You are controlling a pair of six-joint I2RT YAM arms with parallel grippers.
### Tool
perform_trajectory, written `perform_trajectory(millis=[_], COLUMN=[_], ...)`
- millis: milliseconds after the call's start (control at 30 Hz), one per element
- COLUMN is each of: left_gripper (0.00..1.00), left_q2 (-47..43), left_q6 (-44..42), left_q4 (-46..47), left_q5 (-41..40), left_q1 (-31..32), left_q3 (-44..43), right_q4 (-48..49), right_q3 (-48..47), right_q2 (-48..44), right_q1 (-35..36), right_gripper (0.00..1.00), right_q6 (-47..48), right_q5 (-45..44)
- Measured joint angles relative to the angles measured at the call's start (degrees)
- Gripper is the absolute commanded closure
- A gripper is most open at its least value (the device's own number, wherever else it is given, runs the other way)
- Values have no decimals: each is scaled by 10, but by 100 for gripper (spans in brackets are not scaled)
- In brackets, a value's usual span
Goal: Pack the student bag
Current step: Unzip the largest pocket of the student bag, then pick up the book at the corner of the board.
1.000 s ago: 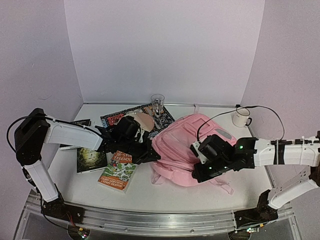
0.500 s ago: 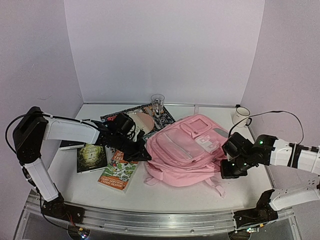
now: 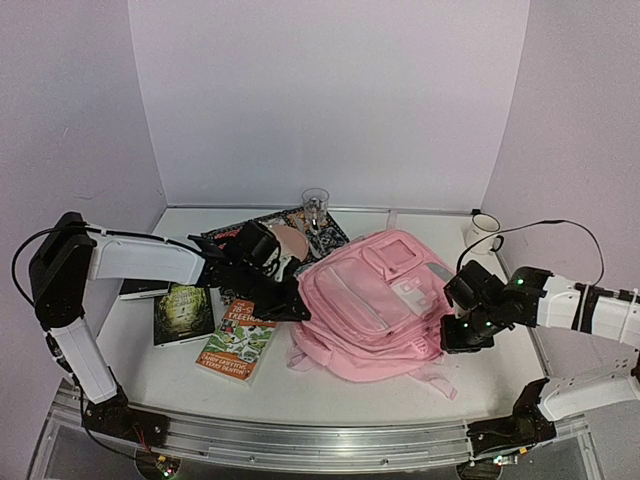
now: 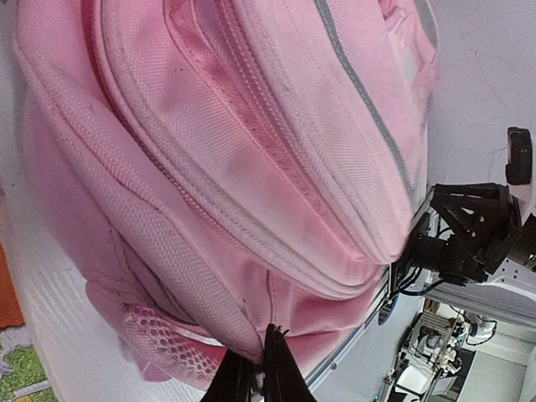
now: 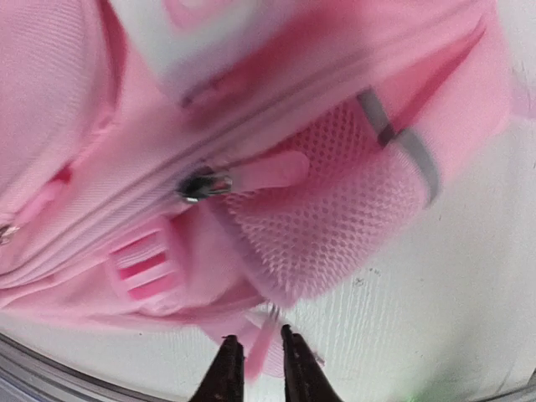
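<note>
The top camera looks down from above and behind the arms, far enough back to take in the whole table (image 3: 300,385). The left wrist camera sits close against the bag (image 4: 209,167), facing across it to the right arm (image 4: 473,239). The right wrist camera, very near, looks steeply down at the bag's side and the table. All three views share the bag.

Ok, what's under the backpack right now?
Around the backpack mostly the white table shows. Its far-left corner reaches the patterned placemat; overlap unclear. Anything beneath its middle is covered.
</note>
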State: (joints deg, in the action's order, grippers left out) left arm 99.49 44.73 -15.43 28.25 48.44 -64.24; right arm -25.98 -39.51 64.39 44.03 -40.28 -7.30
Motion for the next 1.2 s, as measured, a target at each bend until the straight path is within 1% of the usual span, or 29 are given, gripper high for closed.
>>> perform_trajectory(millis=[67, 100, 200, 267, 367, 433, 567, 700, 800, 833, 1033, 1200], left_gripper=[84, 80, 62, 53, 42, 37, 25, 13, 2, 1, 0, 1], left_q2=[12, 17, 33, 39, 37, 32, -7, -89, -129, -140, -184, -199], left_q6=[2, 4, 7, 16, 13, 12, 13, 15, 7, 2, -44, -89], left_q4=[2, 4, 13, 24, 34, 38, 45, 37, -1, -17, -118, -180], left_q5=[-5, -8, -13, -15, -21, -30, -44, -82, -130, -150, -269, -346], left_q1=[9, 13, 28, 39, 47, 46, 22, -32, -62, -70, -113, -177], left_q3=[-9, -14, -26, -34, -37, -37, -19, 28, 39, 40, 40, 32], right_q4=[3, 5, 7, 9, 24, 39, 70, 103, 123, 128, 158, 169], right_q3=[-8, -15, -43, -66, -99, -115, -135, -141, -146, -150, -165, -165], right_q2=[-2, -5, -22, -30, -23, -6, 45, 84, 106, 115, 137, 137], right_q1=[0, 0, 0, 0, 0, 3, 22, 37, 44, 47, 58, 59], right_gripper=[61, 56, 41, 33, 23, 17, 8, 5, 4, 3, 2, 2], right_q6=[13, 22, 48, 69, 101, 120, 154, 176, 187, 190, 203, 208], right_q5=[-1, -2, -4, -4, 1, 5, 11, 19, 24, 24, 22, 14])
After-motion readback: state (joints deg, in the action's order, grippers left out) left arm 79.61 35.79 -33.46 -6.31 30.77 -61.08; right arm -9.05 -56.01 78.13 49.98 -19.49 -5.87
